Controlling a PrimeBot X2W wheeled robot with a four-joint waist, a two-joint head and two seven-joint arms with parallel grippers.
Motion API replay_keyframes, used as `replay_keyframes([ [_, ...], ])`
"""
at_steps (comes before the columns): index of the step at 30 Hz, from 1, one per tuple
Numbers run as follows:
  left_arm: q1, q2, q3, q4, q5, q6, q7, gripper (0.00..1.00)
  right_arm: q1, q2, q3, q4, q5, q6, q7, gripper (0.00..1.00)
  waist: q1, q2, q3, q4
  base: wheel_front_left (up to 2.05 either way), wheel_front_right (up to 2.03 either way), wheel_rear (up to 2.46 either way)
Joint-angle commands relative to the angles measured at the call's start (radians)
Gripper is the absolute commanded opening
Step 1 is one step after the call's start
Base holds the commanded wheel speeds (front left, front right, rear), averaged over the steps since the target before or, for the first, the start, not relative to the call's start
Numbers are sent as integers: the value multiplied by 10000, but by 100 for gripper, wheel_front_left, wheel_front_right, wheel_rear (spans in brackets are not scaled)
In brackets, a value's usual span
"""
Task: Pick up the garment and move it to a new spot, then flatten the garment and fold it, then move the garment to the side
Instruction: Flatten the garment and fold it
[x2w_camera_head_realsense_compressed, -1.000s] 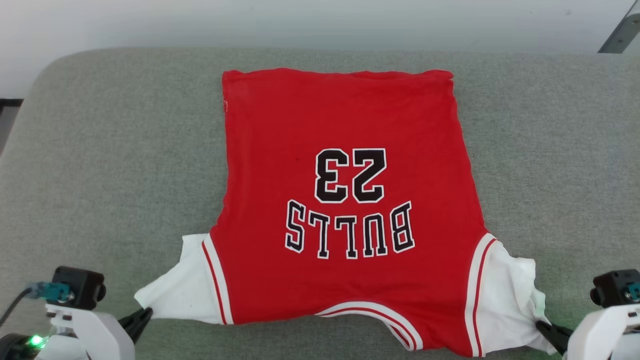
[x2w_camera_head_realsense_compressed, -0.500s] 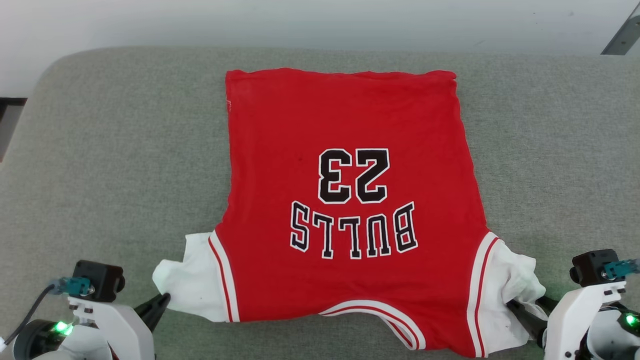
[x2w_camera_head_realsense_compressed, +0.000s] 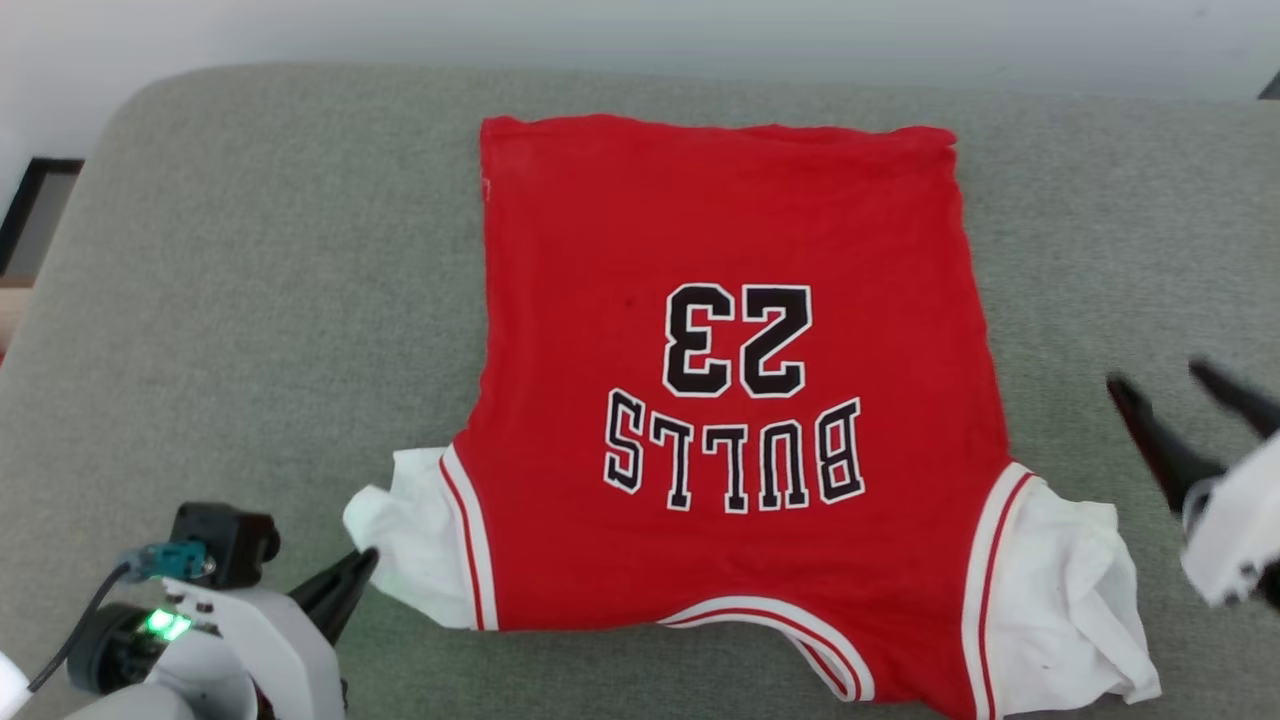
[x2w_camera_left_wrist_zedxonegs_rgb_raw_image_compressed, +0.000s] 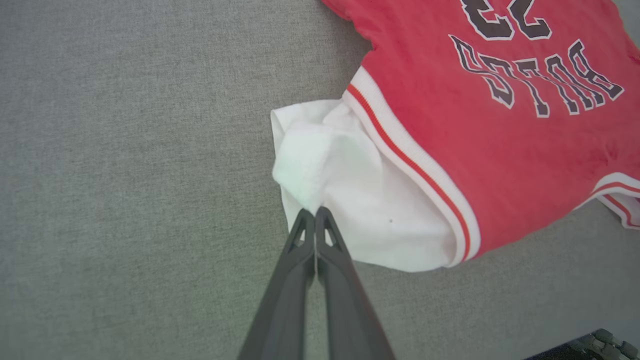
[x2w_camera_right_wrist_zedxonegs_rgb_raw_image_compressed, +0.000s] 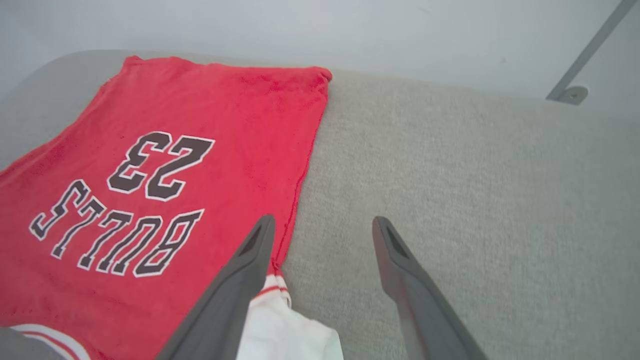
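Flattening looks nearly done: the jersey (x2w_camera_head_realsense_compressed: 720, 230) lies spread on the grey cushion (x2w_camera_head_realsense_compressed: 250, 300), the left gripper (x2w_camera_head_realsense_compressed: 360, 570) pinching its near left white corner, the right gripper (x2w_camera_head_realsense_compressed: 1155, 373) open and empty, right of it. Next, I think, the rumpled near right corner needs smoothing before folding.

right gripper let go, left side gone slack
right gripper (x2w_camera_head_realsense_compressed: 1155, 373) went from pinched on the garment (x2w_camera_head_realsense_compressed: 720, 230) at its white shoulder corner (x2w_camera_head_realsense_compressed: 1070, 590) to fingers spread wide and lifted off. That corner now lies dropped and rumpled behind the fingertips, well clear of them. left gripper (x2w_camera_left_wrist_zedxonegs_rgb_raw_image_compressed: 315, 212) has pushed in toward the garment, so the white flap (x2w_camera_left_wrist_zedxonegs_rgb_raw_image_compressed: 310, 160) at its tips went from taut to bunched.
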Motion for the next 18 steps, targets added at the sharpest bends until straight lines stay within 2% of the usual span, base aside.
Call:
replay_keyframes([
  [1, -149, -101, 25, -18, 135, -67, -70, 0, -454, -28, 201, 77, -286, -16, -292, 100, 0, -1, 223, 215, 0, 0, 0],
  [5, -498, -370, 26, 11, 398, -252, -126, 0, -2164, -101, 801, 1169, -879, -16, -1291, 100, 0, -1, 612, 624, 0, 0, 0],
  [10, -1038, -914, -30, 187, 741, -637, -156, 0, -4434, -77, 1189, 3718, -1171, -17, -2150, 100, 0, -1, 1186, 1310, 0, 0, 0],
  [18, -1900, -1846, -210, 783, 1146, -1393, -92, 0, -7540, -216, 1426, 8093, -1586, -17, -2184, 100, 0, -1, 2064, 2460, 0, 0, 0],
])
